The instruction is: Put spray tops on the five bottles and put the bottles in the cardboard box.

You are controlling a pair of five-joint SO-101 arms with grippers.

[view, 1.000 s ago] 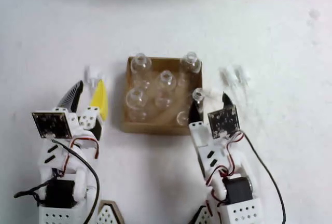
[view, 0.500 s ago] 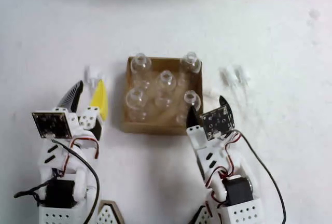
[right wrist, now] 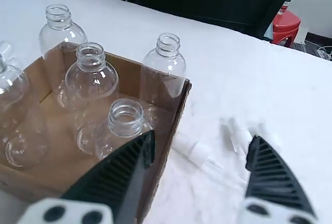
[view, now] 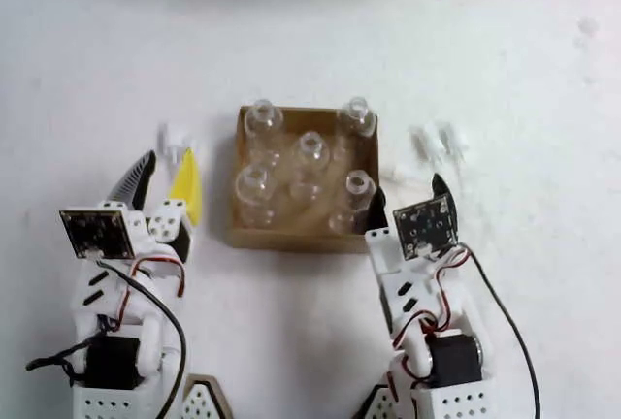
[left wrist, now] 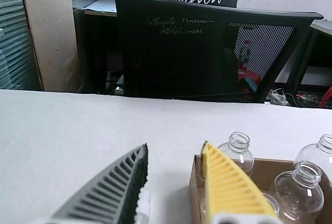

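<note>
The right gripper (right wrist: 203, 140) is being held wide open, with nothing between its two black fingers (right wrist: 270, 169). In the right wrist view, one finger is being shown over the right wall of the cardboard box (right wrist: 174, 117), while the other is hanging over the bare table (right wrist: 270, 73). No contact with the box can be made out.

The left gripper (view: 170, 159) is also being held wide open, and nothing is being gripped by its black and yellow fingers (left wrist: 223, 182). It is being shown just left of the box (view: 291, 237), above the table (view: 310, 50).

Five clear bottles are being counted, all standing upright inside the box and all uncapped: two at the far wall (view: 262, 118) (view: 357, 113), one in the middle (view: 310, 147), and two at the near wall (view: 250, 186) (view: 357, 186).

The white spray tops are lying on the table outside the box. One spray top (right wrist: 192, 149) is being shown just beside the box's right wall, between the right gripper's fingers and below them. A small cluster of spray tops (view: 437, 140) is lying a little farther right. It appears to be two or three pieces, though the count cannot be made with confidence. Another white piece (view: 175, 138) is lying near the tips of the left gripper.
</note>
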